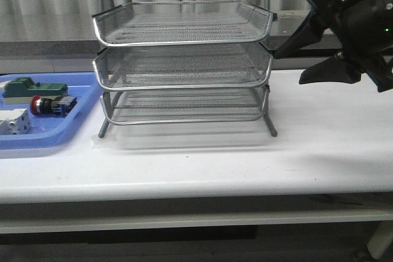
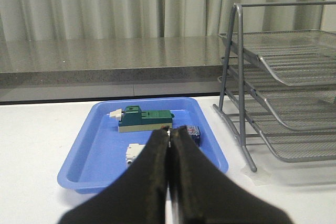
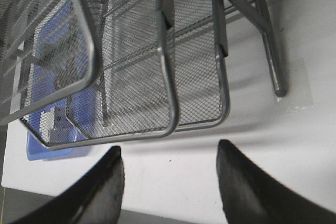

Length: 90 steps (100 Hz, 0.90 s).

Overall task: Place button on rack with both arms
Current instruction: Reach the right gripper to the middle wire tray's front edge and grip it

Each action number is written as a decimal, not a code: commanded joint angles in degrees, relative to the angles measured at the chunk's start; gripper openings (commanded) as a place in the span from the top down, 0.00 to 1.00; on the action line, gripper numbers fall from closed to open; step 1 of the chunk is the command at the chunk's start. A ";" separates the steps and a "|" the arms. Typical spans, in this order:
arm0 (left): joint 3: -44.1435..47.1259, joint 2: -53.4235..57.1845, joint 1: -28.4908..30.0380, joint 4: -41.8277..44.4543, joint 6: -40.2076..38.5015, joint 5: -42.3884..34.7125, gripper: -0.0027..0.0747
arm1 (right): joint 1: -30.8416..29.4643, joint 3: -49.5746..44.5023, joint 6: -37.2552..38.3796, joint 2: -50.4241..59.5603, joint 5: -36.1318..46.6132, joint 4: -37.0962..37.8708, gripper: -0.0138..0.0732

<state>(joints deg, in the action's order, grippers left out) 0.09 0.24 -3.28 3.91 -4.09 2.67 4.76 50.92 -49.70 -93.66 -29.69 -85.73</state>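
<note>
Nearest, my left gripper [image 2: 169,182] is pinched closed on nothing, above the blue tray's [image 2: 84,174] near rim. Spread the fingers before descending on the button [image 1: 46,105], which lies in that tray at 9 o'clock of the rack [image 1: 182,65]. My right gripper [image 3: 170,182] is spread wide, empty, at the rack's 3 o'clock side; I judge it should pull one tier out. Count: one button, one green-and-beige block [image 2: 144,119], one white part [image 1: 15,121], three tiers.

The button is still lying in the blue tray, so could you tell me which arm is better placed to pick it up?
Left. Its gripper points at the button in the blue tray, though shut. The right gripper is open beside the rack, on the far side.
</note>
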 commanded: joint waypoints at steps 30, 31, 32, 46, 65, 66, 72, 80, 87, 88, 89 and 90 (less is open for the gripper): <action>2.66 1.85 -0.05 -0.24 -0.62 -4.47 0.99 | -0.36 8.15 -1.42 -6.37 -5.42 -3.29 0.36; 2.66 1.85 -0.05 -0.24 -0.62 -4.47 0.99 | -0.36 8.24 -1.42 -6.46 -5.52 -3.39 0.36; 2.66 1.85 -0.05 -0.24 -0.62 -4.47 0.99 | -0.36 8.42 -1.42 -6.64 -5.67 -3.40 0.36; 2.66 1.85 -0.05 -0.24 -0.62 -4.47 0.99 | 0.15 9.83 -1.42 -8.00 -5.78 -3.51 0.36; 2.66 1.85 -0.05 -0.24 -0.62 -4.47 0.99 | 1.75 12.03 -1.43 -10.28 -5.89 -3.70 0.36; 2.66 1.85 -0.05 -0.24 -0.62 -4.47 0.99 | 1.82 12.09 -1.43 -10.36 -5.82 -3.70 0.36; 2.66 1.85 -0.05 -0.24 -0.62 -4.47 0.99 | 2.19 12.56 -1.43 -10.94 -5.77 -3.78 0.36; 2.66 1.85 -0.05 -0.24 -0.62 -4.47 0.99 | 2.50 12.62 -1.43 -11.24 -5.44 -4.19 0.37; 2.66 1.85 -0.05 -0.24 -0.62 -4.47 0.99 | 2.51 12.62 -1.43 -11.24 -5.27 -4.19 0.39; 2.66 1.85 -0.05 -0.24 -0.62 -4.47 0.99 | 2.51 12.62 -1.43 -11.24 -5.27 -4.19 0.40; 2.66 1.85 -0.05 -0.24 -0.62 -4.47 0.99 | 2.51 12.62 -1.43 -11.24 -5.27 -4.19 0.41; 2.66 1.85 -0.05 -0.24 -0.62 -4.47 0.99 | 2.51 12.62 -1.43 -11.24 -5.27 -4.19 0.42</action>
<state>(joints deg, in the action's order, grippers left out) 0.09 0.24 -3.28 3.91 -4.09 2.67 7.30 61.81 -50.47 -107.64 -33.12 -87.59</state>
